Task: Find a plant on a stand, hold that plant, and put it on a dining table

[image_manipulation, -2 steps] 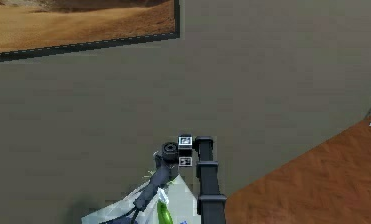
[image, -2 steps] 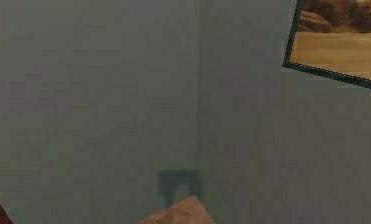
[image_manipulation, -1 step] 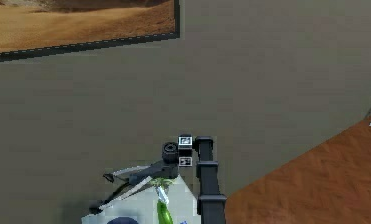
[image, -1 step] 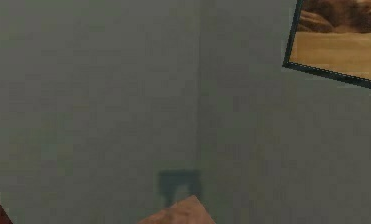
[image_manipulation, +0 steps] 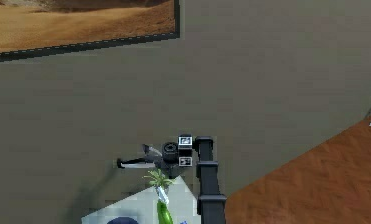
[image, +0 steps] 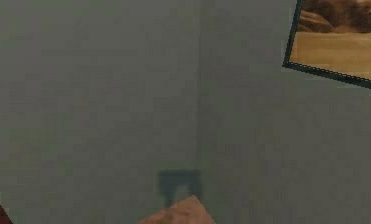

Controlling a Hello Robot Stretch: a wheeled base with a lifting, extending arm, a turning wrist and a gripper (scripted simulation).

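Observation:
A small green plant (image_manipulation: pixel 156 183) with spiky leaves stands in a yellow-green pot (image_manipulation: pixel 165 213) on a pale surface (image_manipulation: pixel 103 213) at the arm side view's bottom edge. My arm (image_manipulation: pixel 209 185) rises as a dark bar just right of it. The gripper (image_manipulation: pixel 123 163) reaches to the left just above the plant's leaves, against the grey wall. I cannot tell whether it holds anything, or whether it touches the plant.
A framed sandy picture (image_manipulation: pixel 78 22) hangs on the grey wall at the arm side view's top left, and shows again as the picture (image: pixel 338 40) in the forward view's top right. Red-brown floor (image_manipulation: pixel 313 185) lies at the right. A wall corner (image: pixel 198 100) faces me closely.

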